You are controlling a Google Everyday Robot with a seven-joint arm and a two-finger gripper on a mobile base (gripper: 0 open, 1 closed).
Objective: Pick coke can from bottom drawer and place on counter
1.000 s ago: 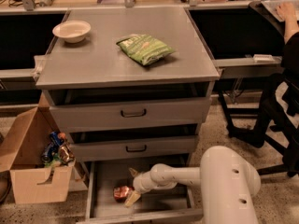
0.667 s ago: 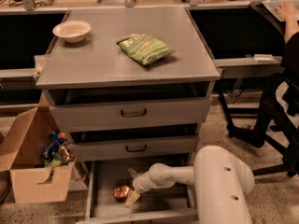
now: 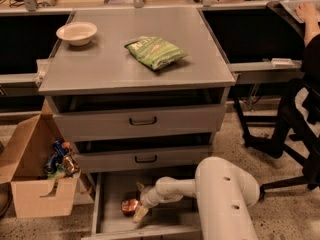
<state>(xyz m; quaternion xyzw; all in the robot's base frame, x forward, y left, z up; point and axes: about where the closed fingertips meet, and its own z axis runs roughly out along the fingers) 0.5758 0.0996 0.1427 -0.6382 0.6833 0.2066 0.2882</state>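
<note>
The coke can (image 3: 128, 206) lies on its side on the floor of the open bottom drawer (image 3: 112, 189), left of centre. My gripper (image 3: 138, 200) reaches down into the drawer right beside the can, on its right. Its two pale fingers are spread, one behind the can and one (image 3: 141, 213) in front of it, so the can sits at their mouth. I cannot tell whether the fingers touch it. The counter (image 3: 110, 64) is the grey cabinet top above the drawers.
A green snack bag (image 3: 156, 52) and a white bowl (image 3: 76, 32) lie on the counter. Two closed drawer fronts (image 3: 142, 120) with black handles overhang the bottom drawer. A cardboard box (image 3: 37, 176) of items stands at the left. A seated person (image 3: 305, 84) is at the right.
My arm's large white link has shifted slightly left. The gripper and the can stay in nearly the same place in the drawer.
</note>
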